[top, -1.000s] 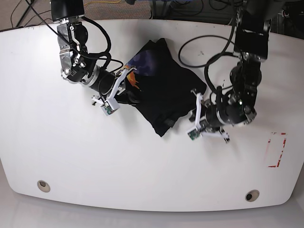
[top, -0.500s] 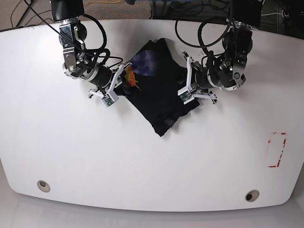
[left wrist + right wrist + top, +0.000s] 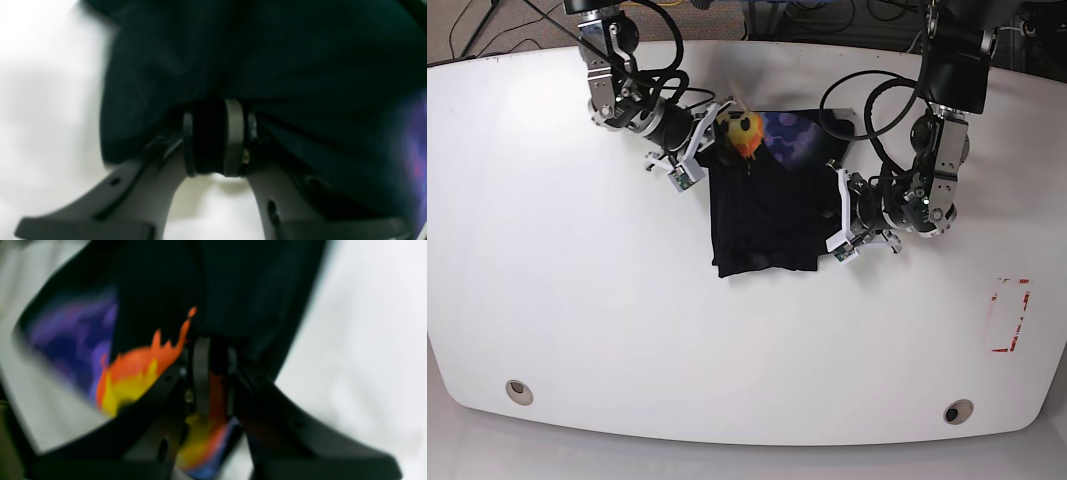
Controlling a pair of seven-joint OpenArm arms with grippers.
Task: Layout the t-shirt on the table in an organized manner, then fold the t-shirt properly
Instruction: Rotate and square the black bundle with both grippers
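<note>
Right now the t-shirt (image 3: 762, 215) lies bunched near the middle of the table (image 3: 577, 330), a touch toward twelve o'clock, folded over itself into a rough dark block with its printed graphic (image 3: 745, 130) turned up at its eleven o'clock corner. My right gripper (image 3: 211, 373) is pinched shut on that printed edge (orange, yellow and purple show between and around the fingers), and my left gripper (image 3: 217, 136) is clamped on plain black cloth at the shirt's three o'clock side.

From here I judge the risk to be in the spreading. Both grips bite only a thin fold, so a pull outward toward nine and three could slip a layer free, or drag the whole bundle instead of opening it. I may also be holding more than one layer, which would keep the shirt doubled.

As for writing, I can read none: the wrist views are blurred, and nothing legible shows on the graphic. At about four o'clock sits a red-and-white mark (image 3: 1010, 315), too small to make out.
</note>
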